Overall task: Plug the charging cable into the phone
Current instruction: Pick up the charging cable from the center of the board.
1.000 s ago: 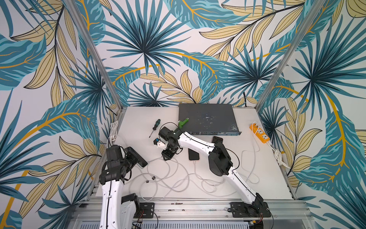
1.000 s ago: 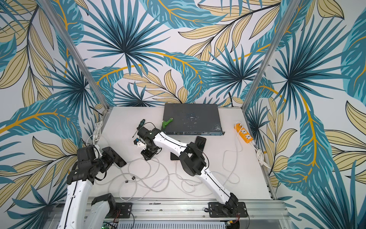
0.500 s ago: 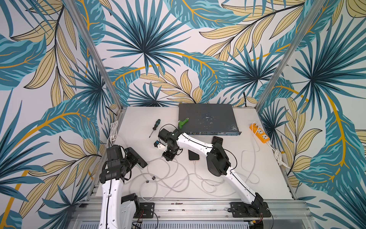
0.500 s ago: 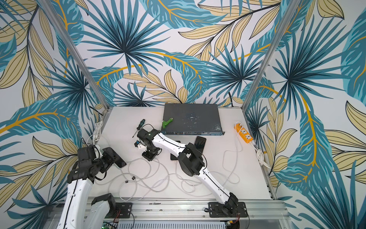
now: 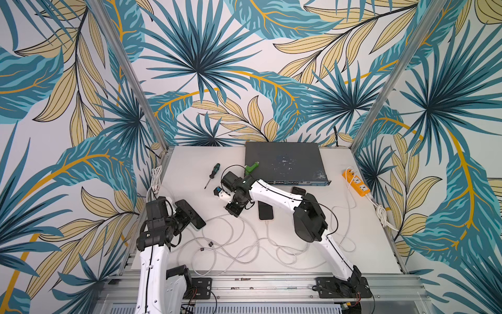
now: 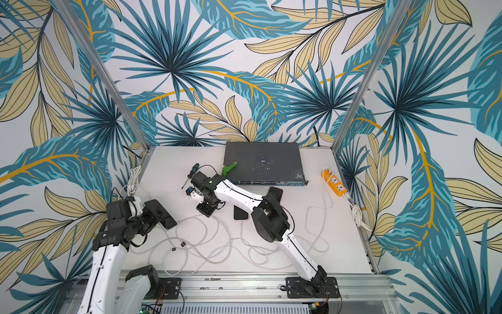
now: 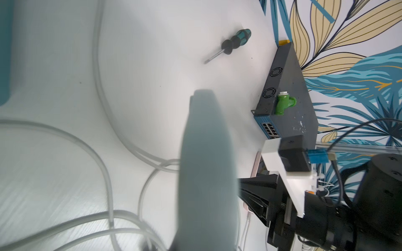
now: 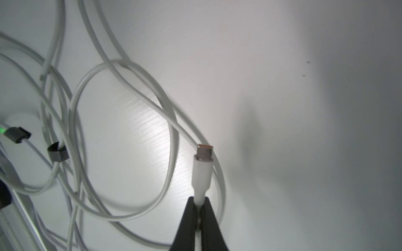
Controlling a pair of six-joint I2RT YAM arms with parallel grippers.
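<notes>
White table (image 5: 190, 163) fills the lower centre of both top views; dark flat switch (image 5: 285, 160) lies at its upper centre, against the back wall; right arm (image 5: 274, 194) reaches from the lower-right rail up and leftward to mid-frame; left arm (image 5: 153, 258) rises at the lower left; loose white leads (image 5: 244, 246) sprawl in tangled loops across the lower centre, between the two arms; orange power strip (image 5: 357, 183) lies at the right edge of the table, right of the switch.

The dark phone (image 5: 196, 217) sits at the lower left, pinched by the left tool (image 5: 185, 216), its free end jutting rightward; whether it touches the table cannot be told; second phone (image 5: 265, 210) lies flat at centre, just below the right arm, a lead entering its lower end; third phone (image 5: 298, 191) lies just below the switch front; screwdriver (image 5: 212, 175) lies left of the switch; green fitting (image 5: 252, 167) rests on the switch's left corner.

The right tool (image 5: 235, 210), just left of the second phone, points down at the table; in the right wrist view its black fingers (image 8: 191, 208) are pressed together on the cable (image 8: 201, 173) just behind the plug (image 8: 205, 152); the metal tip stands clear of the jaws, over other loops.
</notes>
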